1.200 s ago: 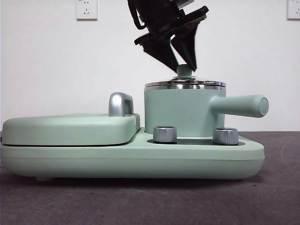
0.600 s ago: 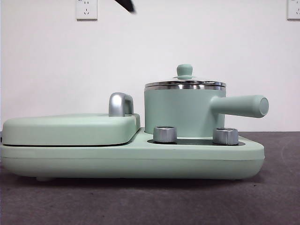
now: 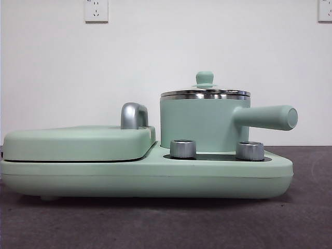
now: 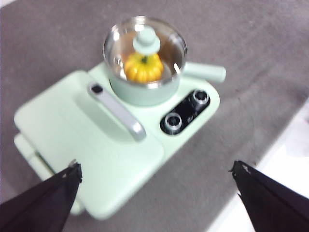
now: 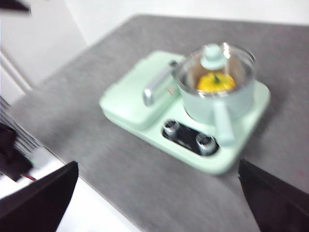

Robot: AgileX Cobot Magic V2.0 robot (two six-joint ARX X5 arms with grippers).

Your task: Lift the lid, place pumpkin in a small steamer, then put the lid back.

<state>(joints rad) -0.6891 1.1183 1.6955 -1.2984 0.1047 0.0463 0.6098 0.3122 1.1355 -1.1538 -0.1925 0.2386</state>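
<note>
From the front, the small steamer (image 3: 199, 123) stands on the right half of a mint-green cooker base (image 3: 145, 176), its thick handle (image 3: 267, 117) pointing right. The lid (image 3: 205, 92) sits flat on the steel rim, knob up. Two steel dials (image 3: 182, 148) stand in front of the pot, and the flat griddle cover (image 3: 78, 142) with its chrome handle (image 3: 133, 115) lies to the left. No arm shows here.

In the left wrist view, the left claw (image 4: 154, 193) hangs high above the grey desk (image 4: 251, 63), jaws spread wide and holding nothing. Through the glass lid (image 4: 145, 46) the pumpkin (image 4: 143, 67) is seen inside the steamer (image 4: 140, 89).

The right wrist view is blurred, but the right claw (image 5: 159, 198) seems likewise wide apart and empty, well away from the cooker. The pumpkin (image 5: 216, 82) shows yellow-orange under the lid (image 5: 215, 60), in the pot (image 5: 217, 99).
</note>
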